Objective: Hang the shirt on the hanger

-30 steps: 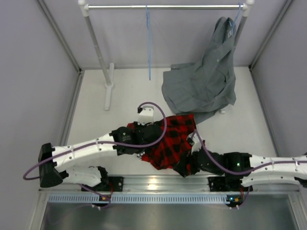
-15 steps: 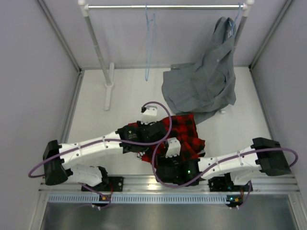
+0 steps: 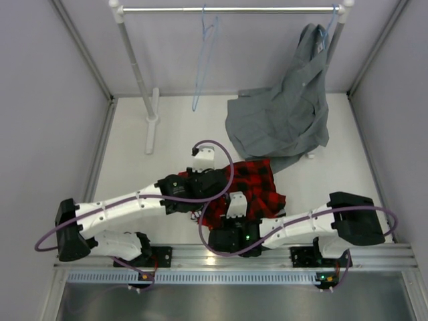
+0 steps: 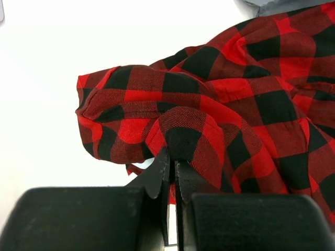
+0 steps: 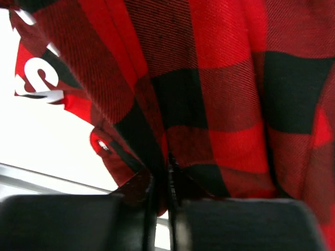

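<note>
We see the left gripper (image 4: pixel 170 157) and the right gripper (image 5: pixel 161 168) each pinched on a fold of the shirt (image 3: pixel 257 182), crumpled red-and-black plaid with white lettering, lying near-centre on the table (image 3: pixel 134 154).

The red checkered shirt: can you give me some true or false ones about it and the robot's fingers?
1. The left fingers are shut on a fold of the shirt. True.
2. The shirt hangs on the hanger. False: it lies crumpled on the table, and the hanger hangs bare from the rail.
3. The right fingers are wide open above the shirt. False: they are pinched on its cloth.
4. A grey shirt hangs from the right end of the rail. True.
</note>
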